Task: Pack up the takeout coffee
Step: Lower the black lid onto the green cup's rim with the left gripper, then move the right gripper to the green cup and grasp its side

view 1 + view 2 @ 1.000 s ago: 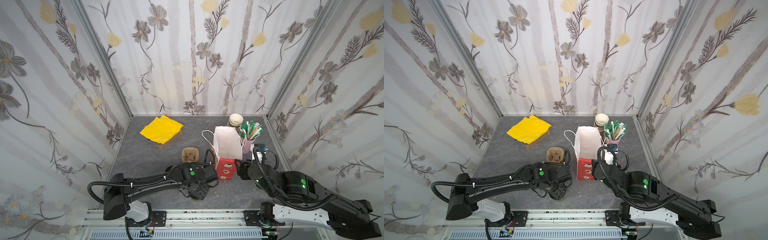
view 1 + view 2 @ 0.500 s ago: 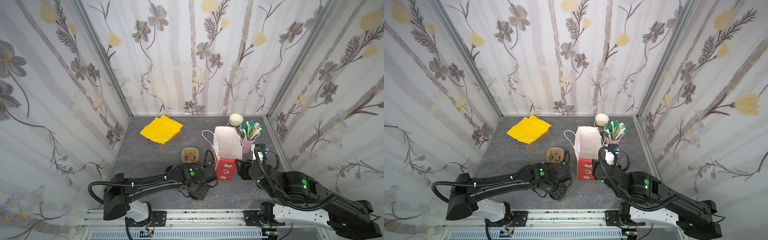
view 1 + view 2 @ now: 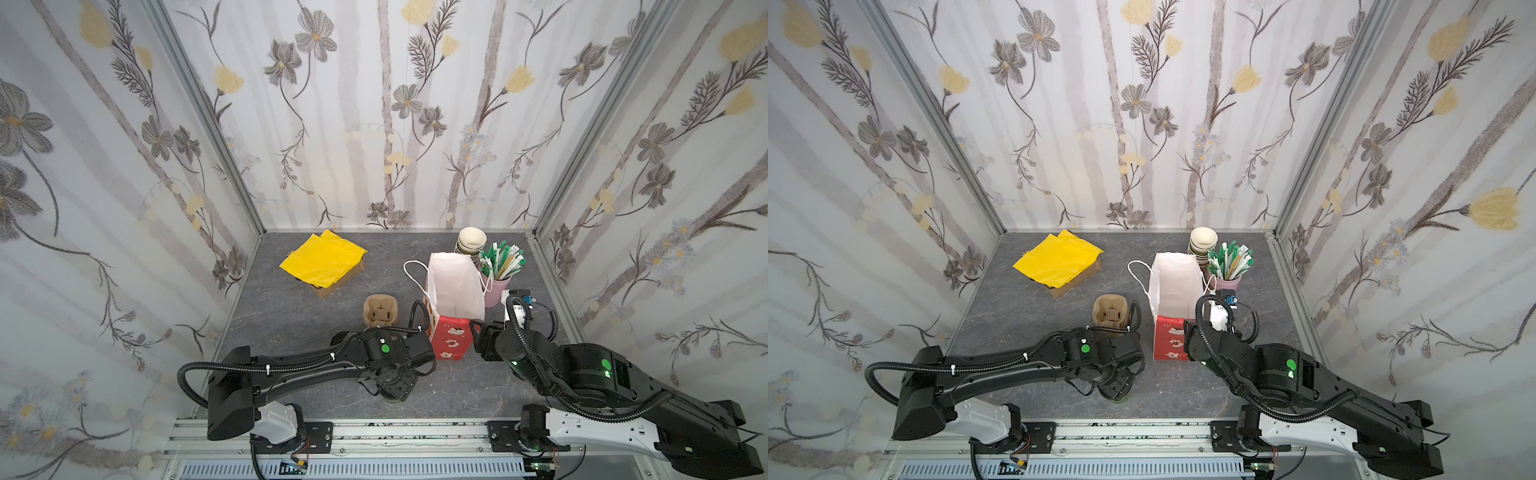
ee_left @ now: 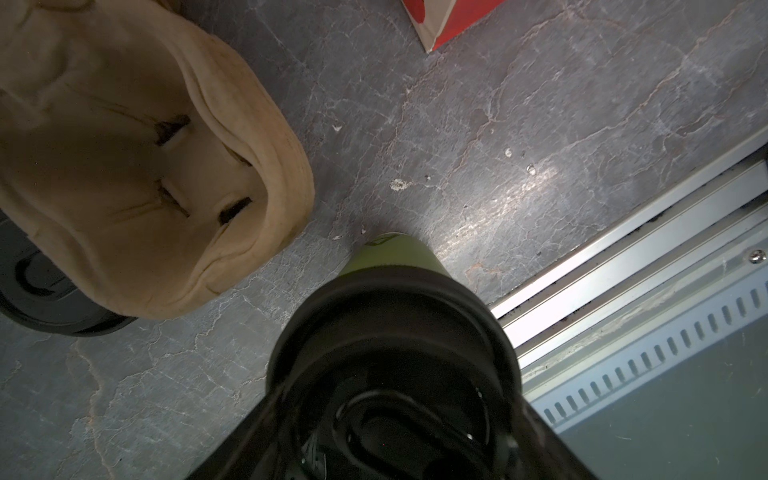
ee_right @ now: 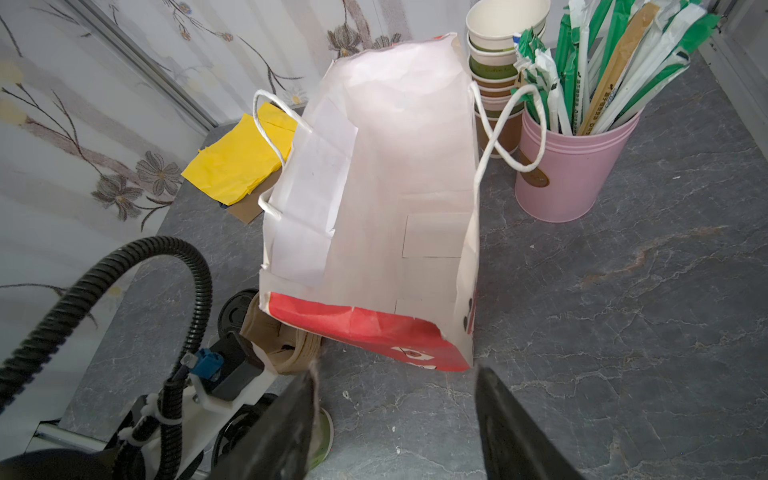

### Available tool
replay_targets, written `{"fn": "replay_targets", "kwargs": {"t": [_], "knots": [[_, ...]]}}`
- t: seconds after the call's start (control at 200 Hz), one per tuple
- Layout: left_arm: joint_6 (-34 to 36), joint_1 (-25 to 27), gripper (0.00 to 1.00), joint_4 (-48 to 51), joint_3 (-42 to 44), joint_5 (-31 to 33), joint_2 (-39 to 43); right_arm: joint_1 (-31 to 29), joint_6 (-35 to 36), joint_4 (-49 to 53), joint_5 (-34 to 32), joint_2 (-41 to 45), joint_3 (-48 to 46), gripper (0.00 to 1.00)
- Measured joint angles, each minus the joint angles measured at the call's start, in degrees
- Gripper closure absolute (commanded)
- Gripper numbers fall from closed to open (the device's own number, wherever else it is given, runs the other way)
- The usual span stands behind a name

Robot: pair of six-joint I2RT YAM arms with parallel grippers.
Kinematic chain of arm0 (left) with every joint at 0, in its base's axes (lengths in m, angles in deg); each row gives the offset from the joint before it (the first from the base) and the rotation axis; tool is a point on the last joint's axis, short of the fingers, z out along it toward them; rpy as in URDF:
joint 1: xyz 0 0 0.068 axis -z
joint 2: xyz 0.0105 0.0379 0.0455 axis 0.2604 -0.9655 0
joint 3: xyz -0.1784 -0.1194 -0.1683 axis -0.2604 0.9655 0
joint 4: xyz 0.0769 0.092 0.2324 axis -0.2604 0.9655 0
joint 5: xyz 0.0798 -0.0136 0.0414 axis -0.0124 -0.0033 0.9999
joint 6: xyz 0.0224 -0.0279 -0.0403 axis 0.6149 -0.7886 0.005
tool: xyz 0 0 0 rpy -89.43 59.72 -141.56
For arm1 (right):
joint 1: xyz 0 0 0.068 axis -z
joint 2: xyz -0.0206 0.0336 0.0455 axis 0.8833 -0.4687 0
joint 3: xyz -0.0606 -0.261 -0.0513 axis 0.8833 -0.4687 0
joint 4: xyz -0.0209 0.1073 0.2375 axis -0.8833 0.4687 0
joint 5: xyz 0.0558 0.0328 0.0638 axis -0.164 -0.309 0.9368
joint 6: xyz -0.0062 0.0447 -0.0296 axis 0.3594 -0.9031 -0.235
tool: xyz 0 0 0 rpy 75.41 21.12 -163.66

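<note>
The left jaws are straddling the black lid of the takeout coffee, with one dark finger lying along each side of it. It is black on black there, so I cannot tell whether they are pressing on the lid or only flanking it. The cup is standing upright on the grey tabletop, its green side showing below the lid, near the front rail. In both top views it is sitting almost hidden under the left arm, at 6 o'clock from the brown pulp cup carrier and about 7 o'clock from the paper bag. A black lid is peeking out from behind the carrier.

The right jaws are standing apart with only bare tabletop between them, just beside the bag's red near face at its 4 o'clock. The bag is standing open, showing its white inside, with its cord handles drooping to either side. A stack of lidless cups is standing at its 1 o'clock and a pink tub of wrapped straws at its 2 o'clock. Yellow napkins are lying well apart at its 10 o'clock
</note>
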Motion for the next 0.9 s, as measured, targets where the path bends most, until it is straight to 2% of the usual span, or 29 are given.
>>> {"fn": "replay_targets", "kwargs": {"t": [0.28, 0.535, 0.734, 0.899], "knots": [[0.2, 0.1, 0.28, -0.4, 0.3, 0.2, 0.0, 0.0, -5.0, -0.1, 6.1, -0.1, -3.7, 0.39], [0.2, -0.3, 0.29, 0.2, 0.2, 0.1, 0.9, 0.0, -9.5, -3.4, 12.4, 3.1, -9.8, 0.32], [1.4, -0.6, 0.29, -1.2, 2.0, -0.2, 2.6, 0.0, -17.6, -15.4, 23.1, 10.4, -26.4, 0.29], [2.9, -0.8, 0.28, -2.2, 3.3, -0.9, 4.1, 0.1, -22.8, -31.4, 30.7, 14.1, -38.8, 0.22]]}}
